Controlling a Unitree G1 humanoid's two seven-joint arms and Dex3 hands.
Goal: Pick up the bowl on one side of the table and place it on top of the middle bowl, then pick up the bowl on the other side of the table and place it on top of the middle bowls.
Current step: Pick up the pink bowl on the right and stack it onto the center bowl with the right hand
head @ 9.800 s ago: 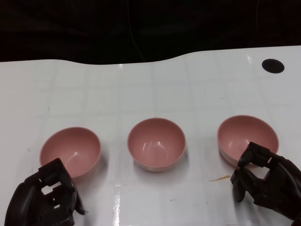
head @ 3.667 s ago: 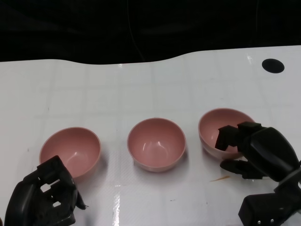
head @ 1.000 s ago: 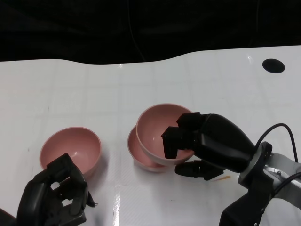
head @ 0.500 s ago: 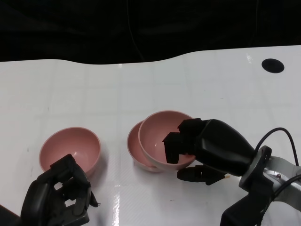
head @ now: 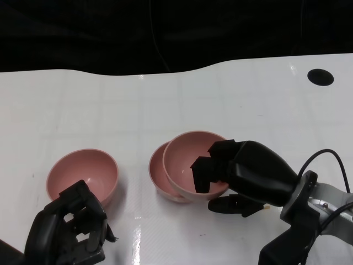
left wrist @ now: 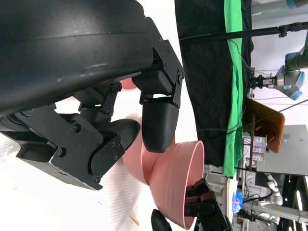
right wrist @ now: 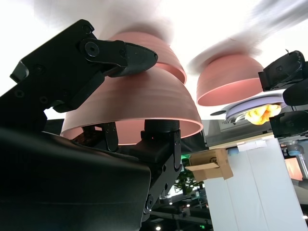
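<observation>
No text, label, brand, number or sign can be read in any of the three views.

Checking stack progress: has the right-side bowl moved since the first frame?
Yes. The bowl held by the right hand now overlaps the middle bowl, tilted, away from the table's right side.
</observation>
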